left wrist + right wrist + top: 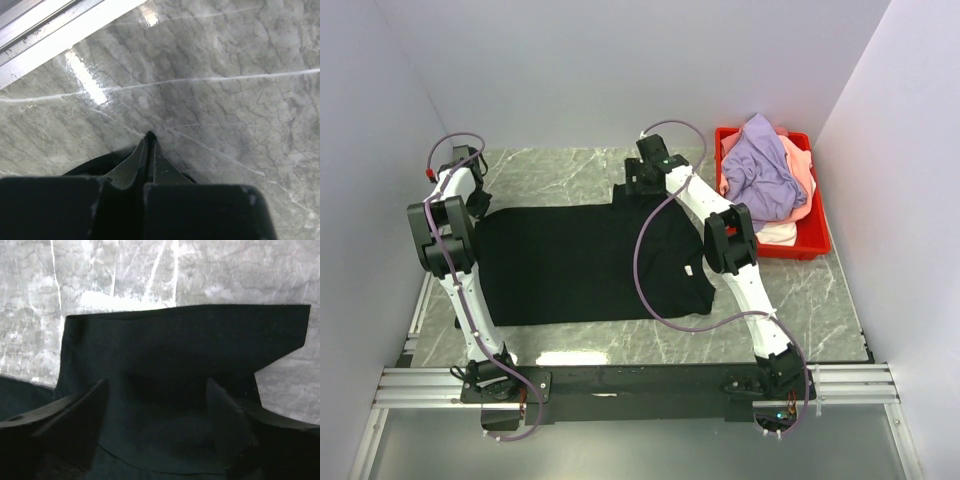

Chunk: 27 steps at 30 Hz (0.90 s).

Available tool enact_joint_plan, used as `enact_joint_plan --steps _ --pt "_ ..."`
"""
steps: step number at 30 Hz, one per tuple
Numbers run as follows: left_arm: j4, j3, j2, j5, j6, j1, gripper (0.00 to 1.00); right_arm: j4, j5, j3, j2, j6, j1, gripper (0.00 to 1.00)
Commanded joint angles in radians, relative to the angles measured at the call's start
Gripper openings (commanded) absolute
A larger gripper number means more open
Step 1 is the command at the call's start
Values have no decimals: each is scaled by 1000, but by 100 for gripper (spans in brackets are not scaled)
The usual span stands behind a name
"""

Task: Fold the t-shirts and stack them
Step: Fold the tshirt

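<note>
A large black t-shirt [580, 265] lies spread flat on the marble table, with a small white label [688, 272] near its right side. My left gripper [480, 205] is at the shirt's far left corner. In the left wrist view that gripper [150, 137] is shut, with a sliver of black cloth [92, 165] pinched at its tip. My right gripper [632, 185] is at the shirt's far edge. It [157, 397] stands open, one finger on either side of a black sleeve [180, 340]. Lavender [760, 165], salmon-pink [804, 178] and white [778, 233] t-shirts are heaped to the right.
A red plastic bin [817, 235] holding the heaped shirts stands at the back right of the table. Grey walls close in on the left, back and right. A metal rail [640, 385] runs along the near edge, and bare marble [225, 75] shows beyond the left gripper.
</note>
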Motion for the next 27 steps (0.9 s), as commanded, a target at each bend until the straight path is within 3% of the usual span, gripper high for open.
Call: enact_joint_plan --steps 1,3,8,11,14,15,16,27 --pt "-24 -23 -47 29 7 0 1 -52 -2 55 15 2 5 82" --pt "-22 -26 -48 28 9 2 1 -81 4 63 25 -11 8 76" --pt "-15 -37 -56 32 7 0 1 -95 9 77 33 -23 11 44" --pt "-12 -43 -56 29 12 0 1 -103 6 97 44 -32 11 38" --pt "-16 -43 -57 17 13 2 1 -107 1 103 45 -37 12 24" --pt "-18 -43 -59 17 13 2 0 -107 0 101 45 -40 12 7" --pt "-19 -41 -59 17 13 0 1 -103 9 94 42 -40 14 0" --pt "-9 -64 -109 28 23 0 1 14 17 -18 -126 -98 22 0"
